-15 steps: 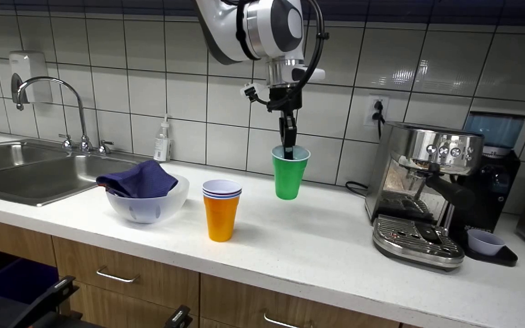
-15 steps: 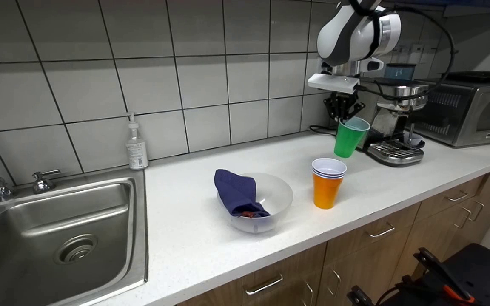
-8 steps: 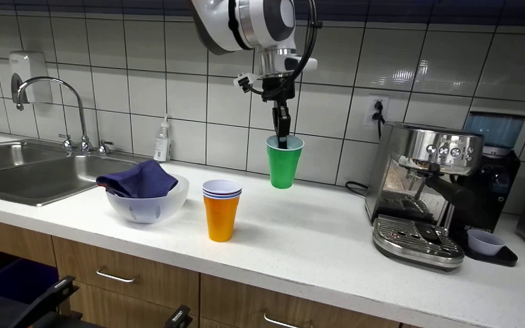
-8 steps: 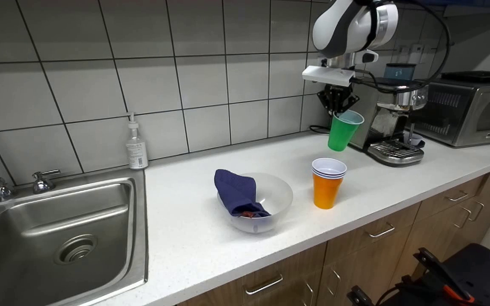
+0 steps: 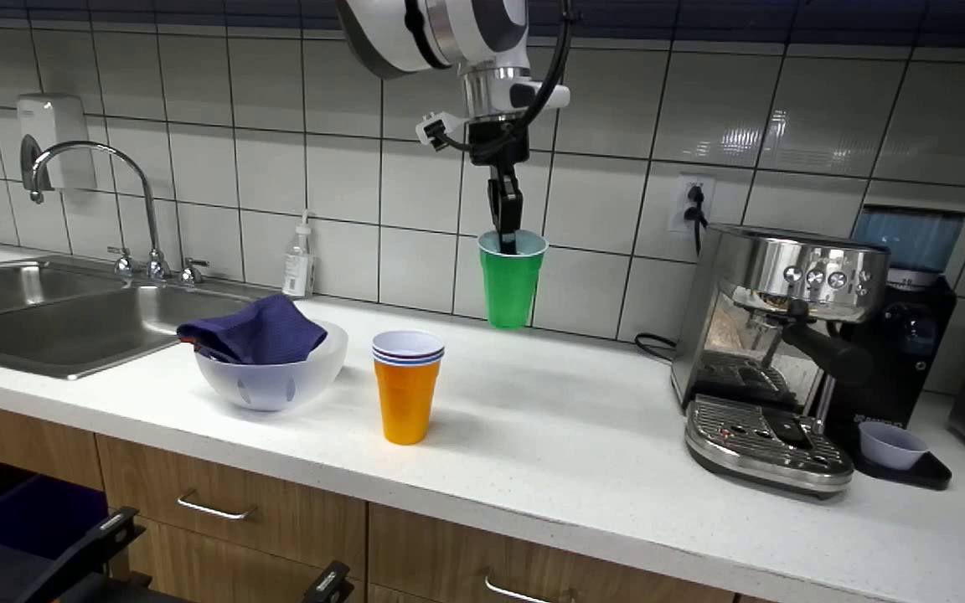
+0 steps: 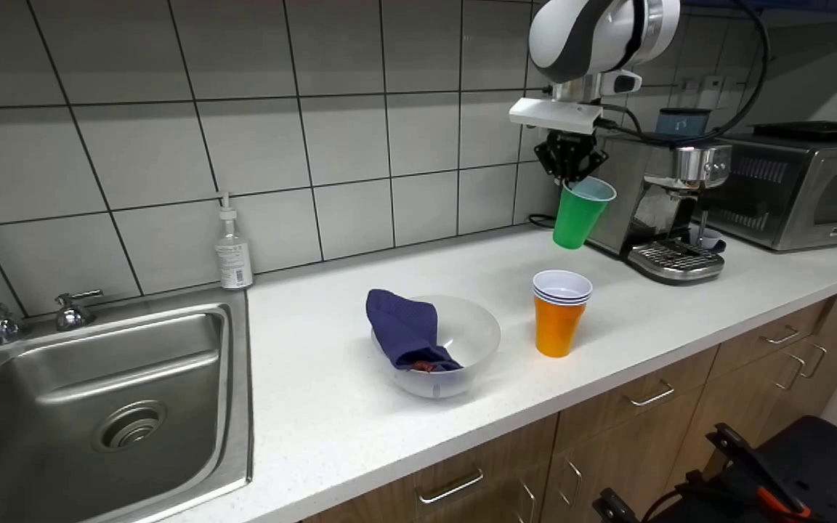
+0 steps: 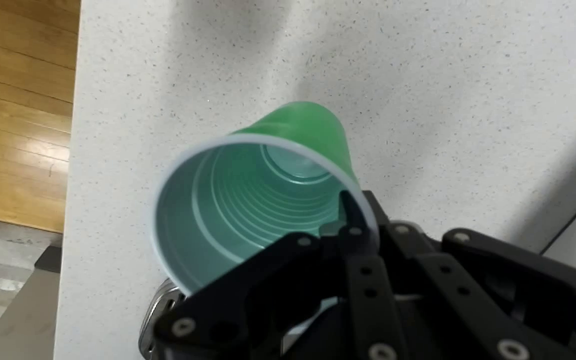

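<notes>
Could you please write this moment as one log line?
gripper: closed on green cup | cup: tilted above counter | orange cup stack: standing upright

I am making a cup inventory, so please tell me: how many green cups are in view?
1: the green cup, held at its rim by the pincer above the counter. I cannot tell whether the orange cup stack hides another.

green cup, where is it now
In an exterior view, the green cup hangs above the counter, held at its rim by the gripper, right of the cup stack and left of the espresso machine.
</notes>
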You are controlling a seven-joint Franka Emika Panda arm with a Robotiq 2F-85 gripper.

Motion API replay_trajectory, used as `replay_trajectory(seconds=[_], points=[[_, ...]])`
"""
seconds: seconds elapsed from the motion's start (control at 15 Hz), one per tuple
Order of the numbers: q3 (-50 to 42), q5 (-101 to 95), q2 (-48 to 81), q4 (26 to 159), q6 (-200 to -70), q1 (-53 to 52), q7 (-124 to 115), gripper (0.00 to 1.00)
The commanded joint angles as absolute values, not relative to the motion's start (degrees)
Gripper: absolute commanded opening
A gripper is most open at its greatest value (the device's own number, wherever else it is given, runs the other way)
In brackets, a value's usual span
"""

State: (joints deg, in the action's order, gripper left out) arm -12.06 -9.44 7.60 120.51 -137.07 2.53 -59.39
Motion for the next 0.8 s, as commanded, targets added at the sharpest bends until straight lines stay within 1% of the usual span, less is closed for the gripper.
replay_trajectory(seconds=[0.0,0.73], points=[[-10.62,-10.73,4.09,122.4,-134.53,2.67,-59.8,0.01],[-6.93,-9.66,0.72,124.26,-131.95,2.55,-58.87,0.01]])
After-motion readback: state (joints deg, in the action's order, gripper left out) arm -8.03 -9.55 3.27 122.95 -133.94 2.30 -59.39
